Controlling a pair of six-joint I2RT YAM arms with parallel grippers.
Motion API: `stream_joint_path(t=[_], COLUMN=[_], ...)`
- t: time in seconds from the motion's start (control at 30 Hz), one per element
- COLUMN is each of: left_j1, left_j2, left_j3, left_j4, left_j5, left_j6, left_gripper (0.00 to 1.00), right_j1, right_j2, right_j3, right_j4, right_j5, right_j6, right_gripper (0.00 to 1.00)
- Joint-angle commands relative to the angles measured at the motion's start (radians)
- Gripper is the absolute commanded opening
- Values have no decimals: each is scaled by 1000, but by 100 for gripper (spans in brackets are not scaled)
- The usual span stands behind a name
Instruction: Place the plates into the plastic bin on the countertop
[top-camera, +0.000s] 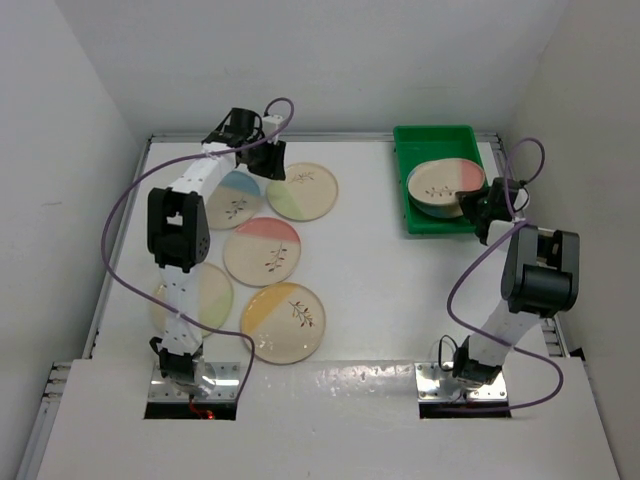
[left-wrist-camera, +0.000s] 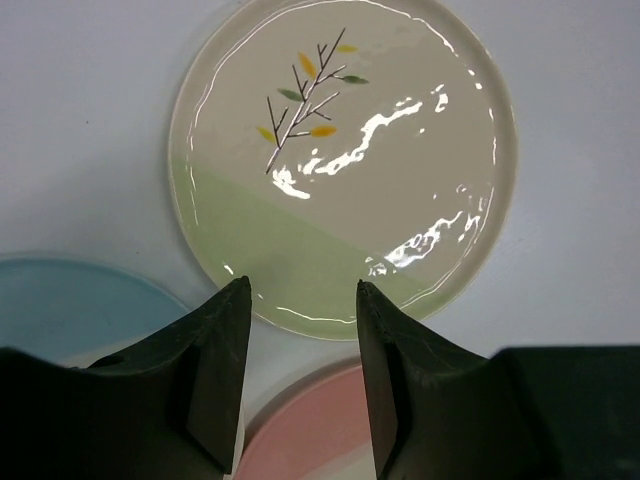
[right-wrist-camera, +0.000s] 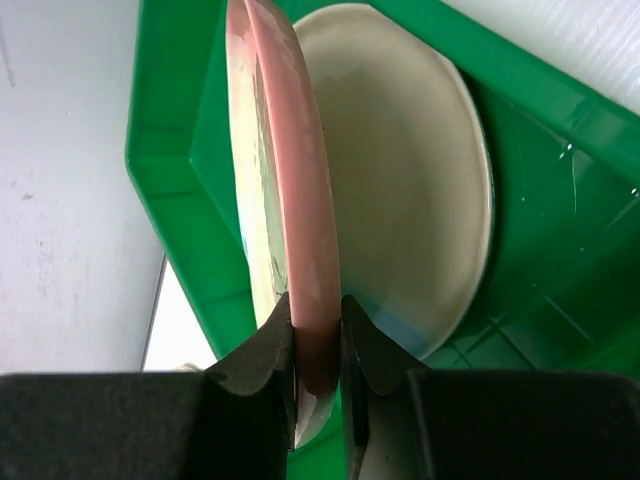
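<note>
The green plastic bin sits at the back right of the white countertop. My right gripper is shut on the rim of a pink-segment plate and holds it over the bin; in the right wrist view the plate stands edge-on between my fingers, above another plate lying in the bin. My left gripper is open and empty above the near rim of the green-segment plate. Blue, pink and yellow plates and a second green-segment plate lie on the left.
White walls enclose the countertop on three sides, with a thin raised edge along the back. Purple cables loop from both arms. The left arm's links partly cover the green-segment plate at the left.
</note>
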Motion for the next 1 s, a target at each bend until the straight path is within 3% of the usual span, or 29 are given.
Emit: stream_joint_path(t=[0.0,0.13,0.33,0.43,0.47,0.7,0.83,0.97], left_j1=[15,24,24,24,24,24,24,24], left_j2=[24,46,95,119,130,157,158,167], left_j3=[10,10,20,45,59,111,99,103], left_j4=[10,10,10,19,19,48,48,57], left_j5=[-2,-12,-31,-31,-40,-106,-172,-195], left_j6=[4,4,-14,-14,-14,4,30,21], left_gripper=[49,49,49,49,49,50,50,53], right_j1=[4,2,5,5,8,47,106,202], right_j2=[-5,19,100,168,180,160,117,2], right_j3=[33,70,249,361,390,437,495,466], right_j4=[94,-30,-384,-528,-565,-653,-745,-725], right_j5=[-10,-22,45,50,50,150,269,383], right_j6=[1,-30,-114,-171,-192,-314,-433,-559], right_gripper=[1,31,34,43,51,71,76,83])
